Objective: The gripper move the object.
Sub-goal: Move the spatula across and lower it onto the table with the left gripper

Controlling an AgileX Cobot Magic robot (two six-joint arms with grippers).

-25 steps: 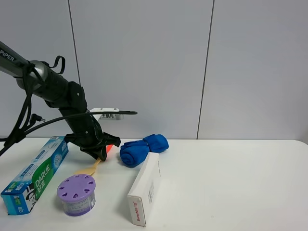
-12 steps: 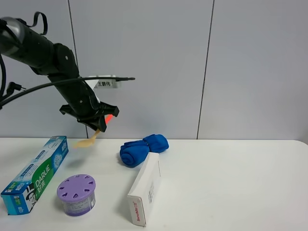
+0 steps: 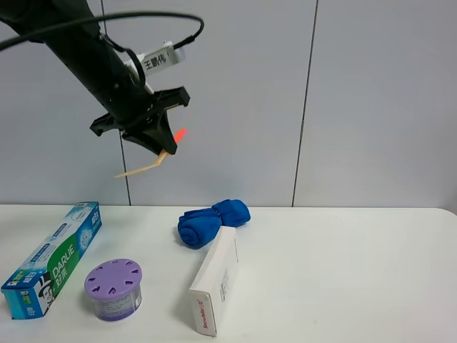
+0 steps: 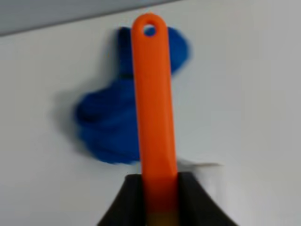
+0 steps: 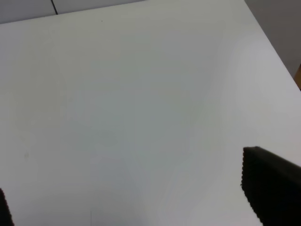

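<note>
Black two-fingered left gripper (image 3: 163, 145) clamped on slim tan-headed, orange-handled spatula (image 3: 146, 168), high above rolled blue cloth (image 3: 212, 221). Right gripper (image 5: 136, 202) jaws spread wide over white table (image 5: 141, 94).

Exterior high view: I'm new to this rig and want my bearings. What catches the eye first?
The black two-fingered left gripper hangs high above the left side of the white table, its fingers shut on a slim spatula with a tan head and orange-red handle. Below on the table, a rolled blue cloth lies near the middle and a round purple container stands at the front left.
</note>
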